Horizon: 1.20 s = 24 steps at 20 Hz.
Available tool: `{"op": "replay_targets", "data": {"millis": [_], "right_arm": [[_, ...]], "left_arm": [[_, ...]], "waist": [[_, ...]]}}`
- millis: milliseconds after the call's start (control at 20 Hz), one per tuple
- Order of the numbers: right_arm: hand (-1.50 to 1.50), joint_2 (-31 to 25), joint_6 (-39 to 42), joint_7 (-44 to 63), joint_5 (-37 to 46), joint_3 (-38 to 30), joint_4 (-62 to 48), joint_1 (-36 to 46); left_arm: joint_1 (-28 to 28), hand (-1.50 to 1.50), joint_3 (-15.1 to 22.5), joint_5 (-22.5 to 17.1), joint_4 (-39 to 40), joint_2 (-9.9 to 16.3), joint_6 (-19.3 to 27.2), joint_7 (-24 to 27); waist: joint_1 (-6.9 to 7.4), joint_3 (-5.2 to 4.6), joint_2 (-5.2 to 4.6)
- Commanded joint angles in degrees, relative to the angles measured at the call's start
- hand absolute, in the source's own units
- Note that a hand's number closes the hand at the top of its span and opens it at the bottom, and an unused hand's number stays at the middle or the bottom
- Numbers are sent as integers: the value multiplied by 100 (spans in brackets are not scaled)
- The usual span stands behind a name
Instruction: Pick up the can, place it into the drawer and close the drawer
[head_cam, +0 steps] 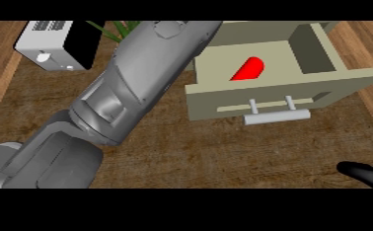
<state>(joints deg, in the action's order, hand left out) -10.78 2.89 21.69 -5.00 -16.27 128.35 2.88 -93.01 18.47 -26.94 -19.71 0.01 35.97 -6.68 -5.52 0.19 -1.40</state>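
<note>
The beige drawer (320,84) stands pulled open at the right of the head view, with a pale bar handle (277,117) on its front. A red can (249,69) lies inside it, only partly showing against the drawer's floor. My left forearm (138,82) crosses the view from the lower left up to the top edge beside the drawer's left side; its hand is out of sight past the top. Only a black fingertip of my right hand (356,171) shows at the lower right edge, well below the drawer and apart from it.
A white and black box-shaped appliance (53,45) sits at the top left. Green plant leaves (116,29) poke out behind my left forearm. Brown wooden counter (218,151) stretches in front of the drawer.
</note>
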Motion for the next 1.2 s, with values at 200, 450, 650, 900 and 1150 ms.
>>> {"op": "replay_targets", "data": {"millis": [200, 450, 650, 900, 1150], "right_arm": [[-150, -373, 357, -399, 564, 346, -130, 175], [-150, -704, 413, -977, 1551, 646, -551, 465], [-150, -943, 293, -810, 2244, 877, -862, 948], [-150, -858, -12, -1270, 3540, 1748, -1695, 1301], [-150, -780, -309, -1642, 4222, 2103, -2811, 1716]], "left_arm": [[112, -150, 140, -423, 27, -1, 248, 278], [197, -150, -16, -659, 31, -1, 128, 576], [25, -150, -229, -861, 97, -1, 78, 686], [79, -150, -50, -876, 100, -1, 91, 773], [-56, -150, 37, -798, 192, -1, 212, 763]], "waist": [[-95, 2, -19], [38, -2, -55], [140, -11, -48], [320, -10, -34], [395, -6, 7]]}}
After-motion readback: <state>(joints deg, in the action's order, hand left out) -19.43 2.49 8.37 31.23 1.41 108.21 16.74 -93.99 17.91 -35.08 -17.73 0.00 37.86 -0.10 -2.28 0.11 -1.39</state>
